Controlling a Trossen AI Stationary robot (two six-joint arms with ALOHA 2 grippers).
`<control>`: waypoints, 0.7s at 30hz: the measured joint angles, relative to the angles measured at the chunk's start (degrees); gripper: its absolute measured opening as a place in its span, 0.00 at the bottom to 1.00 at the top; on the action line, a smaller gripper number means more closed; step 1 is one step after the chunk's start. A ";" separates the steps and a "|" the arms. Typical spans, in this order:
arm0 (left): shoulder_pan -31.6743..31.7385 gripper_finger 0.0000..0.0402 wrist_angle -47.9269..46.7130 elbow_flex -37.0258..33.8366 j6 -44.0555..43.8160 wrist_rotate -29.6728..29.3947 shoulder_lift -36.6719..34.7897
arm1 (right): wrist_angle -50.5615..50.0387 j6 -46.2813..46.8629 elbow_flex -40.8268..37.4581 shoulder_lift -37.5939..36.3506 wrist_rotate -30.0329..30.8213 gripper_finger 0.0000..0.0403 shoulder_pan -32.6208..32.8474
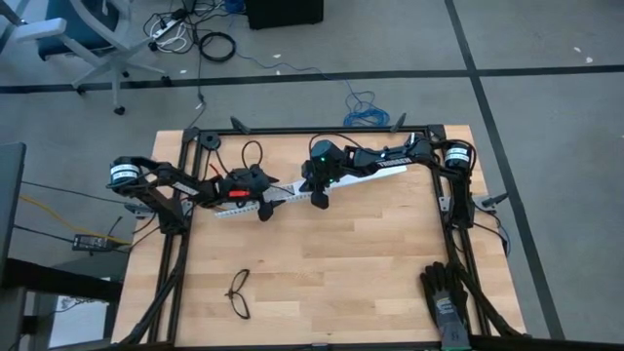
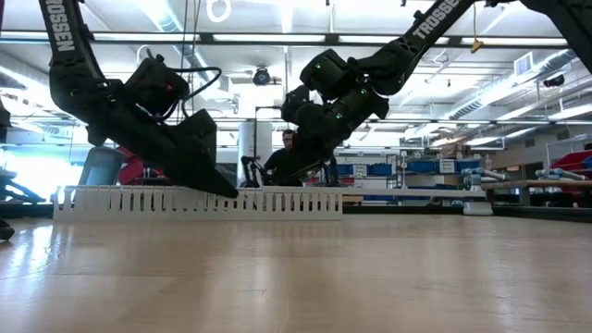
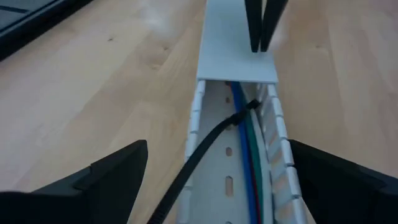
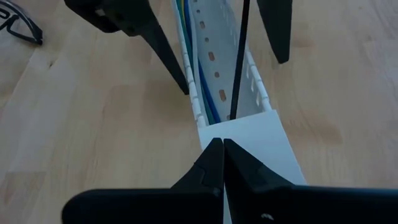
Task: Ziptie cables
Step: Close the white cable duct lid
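A white slotted duct (image 1: 255, 204) lies across the far part of the wooden table (image 1: 331, 263), a flat white cover (image 4: 258, 146) over part of it. Black glasses (image 1: 239, 293) rest near the front edge — a dark glove (image 1: 446, 297) at the front right corner.

In the left wrist view the ziptie (image 3: 198, 155) runs out of the frame's lower edge, and the cables (image 3: 247, 146) vanish under the white cover (image 3: 238, 56) toward the top. From above, both are too small to make out. The glasses (image 4: 18, 28) are cut off at the upper left of the right wrist view.
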 joint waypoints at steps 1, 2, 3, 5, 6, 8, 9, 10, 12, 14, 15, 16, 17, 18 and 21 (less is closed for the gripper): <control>0.02 0.97 0.04 -0.01 -0.10 -0.35 0.05 | 0.00 0.00 0.00 0.00 -0.01 0.00 0.00; 0.02 0.97 -0.02 -0.01 -0.20 -0.78 0.05 | 0.03 0.01 0.00 0.01 -0.01 0.00 0.00; 0.02 0.97 -0.04 -0.01 -0.16 -0.94 0.05 | 0.06 0.02 0.00 0.01 -0.02 0.00 0.00; 0.02 0.97 -0.04 -0.01 -0.05 -0.97 0.05 | 0.16 -0.04 0.00 -0.01 -0.02 0.00 0.00; 0.02 0.97 -0.06 -0.01 -0.51 -0.94 0.05 | 0.16 -0.22 0.00 0.01 -0.02 0.00 0.00; 0.02 0.97 0.74 -0.01 -2.17 -0.97 0.07 | 0.43 -0.26 0.00 0.00 -0.02 0.00 -0.04; 0.02 0.97 1.62 -0.01 -3.15 -0.97 0.07 | 0.71 -0.26 0.00 0.00 -0.04 0.00 -0.04; 0.02 0.97 2.37 -0.01 -4.16 -0.97 0.07 | 0.86 -0.28 0.00 0.00 -0.07 0.00 -0.04; 0.04 0.97 3.01 -0.01 -5.89 -0.11 0.07 | 0.82 -0.66 0.00 -0.01 -0.11 0.00 -0.09; 0.02 0.97 2.53 0.19 -5.40 2.15 0.07 | 0.84 -0.87 0.00 0.00 -0.15 0.00 -0.22; -0.02 0.97 1.86 0.56 -5.02 3.28 0.07 | 0.86 -0.87 0.00 -0.01 -0.15 0.00 -0.32; -0.18 0.97 1.55 0.79 -4.69 3.77 0.07 | 0.83 -0.85 0.00 -0.01 -0.13 0.00 -0.43; -0.40 0.97 1.30 0.97 -4.24 3.85 0.07 | 0.80 -0.85 0.00 0.00 -0.13 0.00 -0.47; -0.71 0.97 0.71 1.26 -3.17 3.86 0.08 | 0.83 -0.85 0.00 0.01 -0.13 0.00 -0.52; -1.50 0.96 -0.23 2.29 0.06 3.44 0.78 | 1.17 -0.85 0.00 -0.01 -0.16 0.00 -0.74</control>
